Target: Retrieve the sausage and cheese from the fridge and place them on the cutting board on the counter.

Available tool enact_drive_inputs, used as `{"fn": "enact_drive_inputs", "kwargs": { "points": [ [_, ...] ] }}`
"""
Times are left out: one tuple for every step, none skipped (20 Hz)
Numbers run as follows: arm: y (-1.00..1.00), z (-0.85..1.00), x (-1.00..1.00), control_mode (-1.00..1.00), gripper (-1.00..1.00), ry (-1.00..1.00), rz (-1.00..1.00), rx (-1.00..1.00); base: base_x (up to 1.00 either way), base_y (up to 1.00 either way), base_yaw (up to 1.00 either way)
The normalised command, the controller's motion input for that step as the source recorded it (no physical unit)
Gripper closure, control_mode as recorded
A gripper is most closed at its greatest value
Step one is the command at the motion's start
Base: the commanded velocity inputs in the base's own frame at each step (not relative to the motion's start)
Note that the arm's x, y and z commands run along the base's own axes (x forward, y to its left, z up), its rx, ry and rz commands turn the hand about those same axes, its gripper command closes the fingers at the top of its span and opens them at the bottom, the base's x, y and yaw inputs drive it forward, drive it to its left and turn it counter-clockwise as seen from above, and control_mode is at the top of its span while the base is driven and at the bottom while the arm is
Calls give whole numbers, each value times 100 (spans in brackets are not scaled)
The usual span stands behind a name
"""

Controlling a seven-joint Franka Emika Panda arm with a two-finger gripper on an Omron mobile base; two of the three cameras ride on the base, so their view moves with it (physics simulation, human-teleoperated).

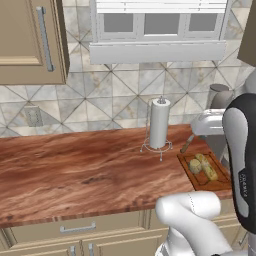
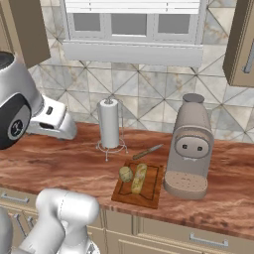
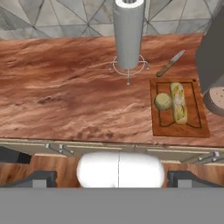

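Nearest the viewer, the gripper (image 3: pixel 112 179) hangs in front of the counter's (image 3: pixel 65 105) front edge, its two dark fingers spread fully apart with nothing between them. Below that edge run beige cabinet drawers (image 2: pixel 208 238) with silver handles.

On the counter, close to the front edge and toward the right, lies the cutting board (image 3: pixel 194 124), a small reddish-brown rectangle. Two foods rest on it side by side: a small round pale cheese (image 3: pixel 163 101) on the left and a long, pale yellowish sausage (image 3: pixel 178 103) just to its right, lying lengthwise front to back.

Just right of the board stands a tall grey coffee machine (image 2: pixel 191 146). Behind the board, a knife (image 3: pixel 170 63) with a wooden handle lies at an angle on the counter. Farther back and left of the knife, a paper towel roll (image 2: pixel 109 123) stands upright on a wire stand.

At the back, a tiled wall (image 1: pixel 100 100) with a triangle pattern rises to a window (image 2: pixel 131 25).
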Motion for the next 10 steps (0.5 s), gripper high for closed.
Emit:
{"fn": "enact_drive_inputs", "kwargs": {
  "points": [
    [8,-12,-19,-100,-100,-1,6,-7,0,0,0],
    [4,-5,-9,-100,-100,0,2,-5,0,0,0],
    [7,0,-6,-100,-100,0,2,-6,0,0,0],
    [3,0,0,-100,-100,0,2,-5,0,0,0],
    [3,0,0,-100,-100,0,2,-5,0,0,0],
    [5,0,0,-100,-100,-3,3,-7,0,0,0],
    [2,0,0,-100,-100,0,3,-5,0,0,0],
    [12,0,0,-100,-100,0,2,-7,0,0,0],
    [13,0,-4,-100,-100,-6,1,-9,0,0,0],
    [13,0,-13,-100,-100,-7,1,-9,0,0,0]
  ]
}}
